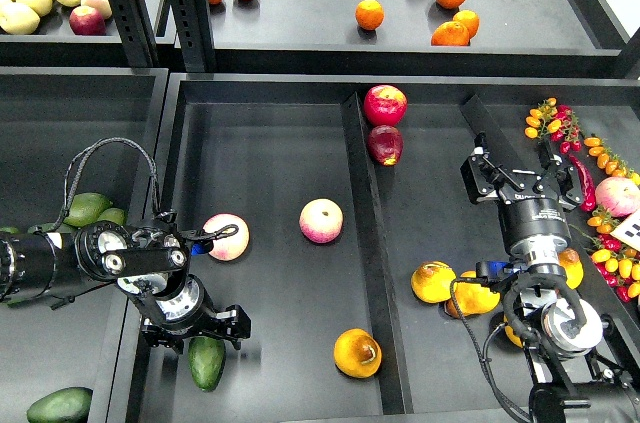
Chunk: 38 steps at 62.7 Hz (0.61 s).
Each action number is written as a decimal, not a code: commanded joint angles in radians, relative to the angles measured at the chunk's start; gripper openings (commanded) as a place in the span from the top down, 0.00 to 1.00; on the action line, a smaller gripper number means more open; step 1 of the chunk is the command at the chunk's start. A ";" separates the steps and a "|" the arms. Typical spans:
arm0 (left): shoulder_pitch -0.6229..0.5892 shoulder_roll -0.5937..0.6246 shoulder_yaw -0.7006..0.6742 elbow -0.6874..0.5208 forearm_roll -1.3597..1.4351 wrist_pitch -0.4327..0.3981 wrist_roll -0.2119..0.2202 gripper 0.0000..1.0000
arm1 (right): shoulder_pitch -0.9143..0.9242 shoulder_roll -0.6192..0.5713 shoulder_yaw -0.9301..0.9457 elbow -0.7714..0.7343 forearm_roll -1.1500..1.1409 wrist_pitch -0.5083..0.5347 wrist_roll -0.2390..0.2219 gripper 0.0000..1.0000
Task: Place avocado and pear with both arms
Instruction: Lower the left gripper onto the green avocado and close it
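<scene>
The dark green avocado [207, 363] lies on the floor of the middle tray's left compartment, near the front. My left gripper [195, 329] is open just behind and over the avocado's far end, with one finger to each side and no grip on it. The golden pear [357, 353] with a dark stem dimple lies in the same compartment at the front right, beside the divider. My right gripper [520, 175] is open and empty over the right compartment, well behind the pear.
Two pink apples [226, 237] [321, 220] lie mid-compartment. Two red apples [385, 104] lie by the divider [362, 213]. Yellow fruit [433, 282] lies by my right arm. More avocados [88, 209] are in the left tray. Oranges [369, 14] are on the shelf behind.
</scene>
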 commanded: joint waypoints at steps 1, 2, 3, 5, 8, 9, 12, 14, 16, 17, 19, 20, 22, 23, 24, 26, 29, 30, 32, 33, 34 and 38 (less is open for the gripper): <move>0.010 -0.004 0.000 0.002 -0.002 0.000 0.000 0.06 | 0.000 0.000 0.000 0.000 0.000 0.002 0.000 0.00; 0.011 -0.004 0.000 0.002 -0.002 0.000 0.000 0.06 | 0.000 0.000 0.000 0.000 0.000 0.002 0.000 0.00; 0.013 -0.005 0.000 0.002 -0.002 0.000 0.000 0.06 | -0.001 0.000 0.000 0.000 0.000 0.002 0.000 0.00; 0.016 -0.005 0.000 0.002 -0.002 0.000 0.000 0.07 | 0.000 0.000 0.000 0.000 0.000 0.002 0.000 0.00; 0.017 -0.005 0.000 0.002 -0.002 0.000 0.000 0.09 | -0.001 0.000 0.000 0.000 0.000 0.002 0.000 0.00; 0.020 -0.005 0.000 0.002 -0.002 0.000 0.000 0.10 | -0.001 0.000 0.000 0.000 0.000 0.002 0.000 0.00; 0.022 -0.005 0.000 0.002 -0.002 0.000 0.000 0.10 | 0.000 0.000 0.000 0.000 0.000 0.002 0.000 0.00; 0.024 -0.005 0.000 0.004 -0.001 0.000 0.000 0.11 | 0.000 0.000 0.000 0.000 0.000 0.002 0.000 0.00; 0.024 -0.005 0.000 0.004 -0.001 0.000 0.000 0.12 | 0.002 0.000 0.000 0.000 0.000 0.002 0.000 0.00; 0.025 -0.007 0.000 0.007 -0.001 0.000 0.000 0.13 | 0.003 0.000 0.000 0.000 0.000 0.002 0.000 0.00; 0.025 -0.007 0.000 0.010 -0.001 0.000 0.000 0.13 | 0.006 0.000 0.000 0.000 0.000 0.002 0.000 0.00; 0.027 -0.007 0.000 0.016 -0.001 0.000 0.000 0.13 | 0.008 0.000 0.000 0.000 0.000 0.002 0.000 0.00; 0.030 -0.009 0.000 0.022 -0.001 0.000 0.000 0.14 | 0.009 0.000 0.000 0.000 0.000 0.000 0.000 0.00; 0.030 -0.009 0.000 0.025 -0.001 0.000 0.000 0.14 | 0.009 0.000 0.000 0.000 0.000 0.000 0.000 0.00; 0.037 -0.013 0.000 0.039 -0.001 0.000 0.000 0.15 | 0.015 0.000 0.000 0.000 0.000 -0.001 0.000 0.00; 0.037 -0.015 0.000 0.043 0.001 0.000 0.000 0.16 | 0.018 0.000 0.000 0.000 0.000 -0.002 0.000 0.00; 0.039 -0.016 0.000 0.054 0.001 0.000 0.000 0.18 | 0.022 0.000 0.000 0.000 0.000 -0.003 0.000 0.00; 0.039 -0.016 0.000 0.057 0.001 0.000 0.000 0.19 | 0.023 0.000 0.000 0.000 0.000 -0.003 0.000 0.00; 0.039 -0.018 0.000 0.063 0.001 0.000 0.000 0.20 | 0.023 0.000 0.000 0.000 0.000 -0.003 0.000 0.00; 0.039 -0.018 0.000 0.065 0.001 0.000 0.000 0.20 | 0.023 0.000 0.000 0.000 0.000 -0.003 0.000 0.00; 0.040 -0.018 0.000 0.071 0.001 0.000 0.000 0.20 | 0.025 0.000 0.000 -0.001 0.000 -0.003 0.000 0.00; 0.042 -0.024 -0.002 0.085 -0.001 0.000 0.000 0.22 | 0.025 0.000 0.000 -0.001 0.000 -0.005 0.000 0.00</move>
